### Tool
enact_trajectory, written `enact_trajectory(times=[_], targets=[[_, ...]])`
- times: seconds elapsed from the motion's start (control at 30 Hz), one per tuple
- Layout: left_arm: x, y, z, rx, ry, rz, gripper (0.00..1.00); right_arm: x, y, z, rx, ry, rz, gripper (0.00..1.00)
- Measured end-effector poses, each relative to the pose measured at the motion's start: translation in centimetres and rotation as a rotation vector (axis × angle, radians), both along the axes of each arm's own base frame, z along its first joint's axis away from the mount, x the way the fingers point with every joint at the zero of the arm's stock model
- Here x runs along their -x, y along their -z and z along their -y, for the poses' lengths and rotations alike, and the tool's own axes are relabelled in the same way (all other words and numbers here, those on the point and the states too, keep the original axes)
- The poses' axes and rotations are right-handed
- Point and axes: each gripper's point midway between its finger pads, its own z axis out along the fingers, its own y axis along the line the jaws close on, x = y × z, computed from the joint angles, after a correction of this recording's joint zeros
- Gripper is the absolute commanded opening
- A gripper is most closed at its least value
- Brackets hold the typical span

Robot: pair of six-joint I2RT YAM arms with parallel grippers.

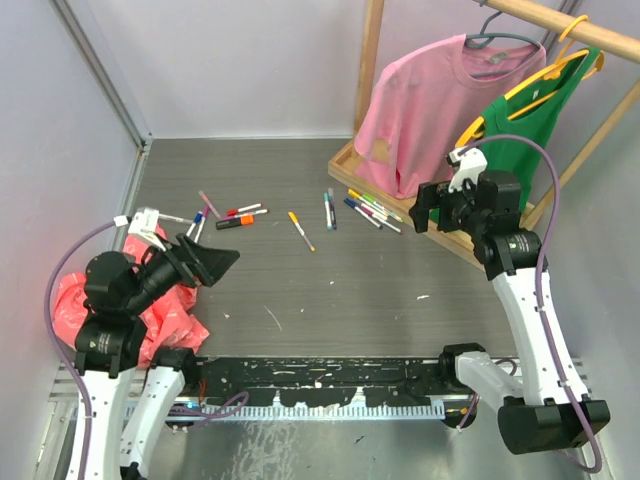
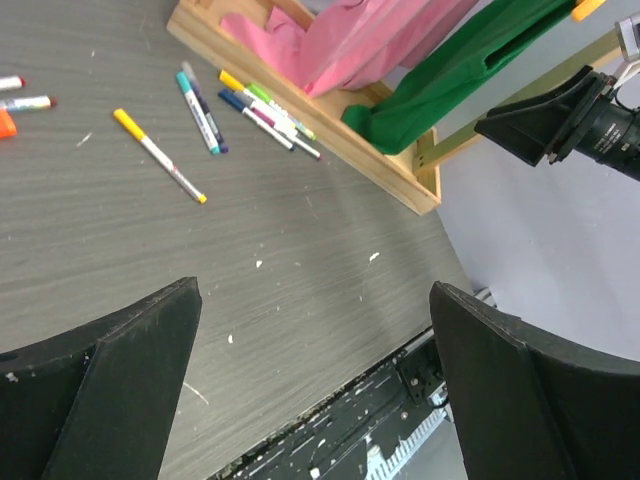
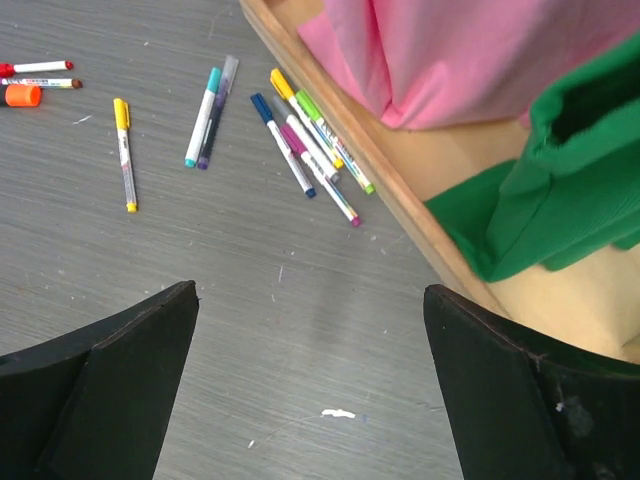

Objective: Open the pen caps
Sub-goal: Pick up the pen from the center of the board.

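Pens (image 3: 283,146) lay ahead of my right tool (image 3: 309,290) on the desk (image 3: 300,340), pen caps (image 3: 121,112) on them, beside the wooden rack base (image 3: 440,170). That tool and my left tool (image 2: 312,290) gaped wide, gripping nothing. Only the overhead view showed the whole second cluster (image 1: 235,222) just beyond my left tool, and red plastic (image 1: 70,290) behind it.

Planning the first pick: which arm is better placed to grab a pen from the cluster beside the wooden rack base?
Right. The right gripper, open and empty, hovers close to that cluster. The left gripper, also open, sits far off by the other pens.
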Motion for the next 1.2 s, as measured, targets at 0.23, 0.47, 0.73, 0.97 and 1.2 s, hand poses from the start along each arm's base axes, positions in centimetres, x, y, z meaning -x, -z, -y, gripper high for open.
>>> enact_trajectory(times=[0.23,0.47,0.73,0.97,1.2], targets=[[0.3,3.7,0.1,0.039,-0.013,-0.075,0.98,-0.3,2.6,0.8,-0.141,0.052,-0.053,1.00],[-0.2,6.2,0.2,0.076,-0.033,-0.139,0.98,-0.8,2.4,-0.3,-0.244,-0.014,-0.020,1.00],[-0.9,8.3,1.6,0.043,-0.004,-0.197,0.98,0.2,2.1,-3.4,-0.280,-0.263,0.034,1.00],[-1.4,14.9,6.4,-0.262,0.085,-0.304,0.98,2.0,4.1,-4.8,-0.234,-0.438,0.072,1.00],[-6.0,21.9,6.2,-0.508,-0.010,-0.419,0.98,1.9,5.3,-4.3,-0.147,-0.464,0.091,1.00]])
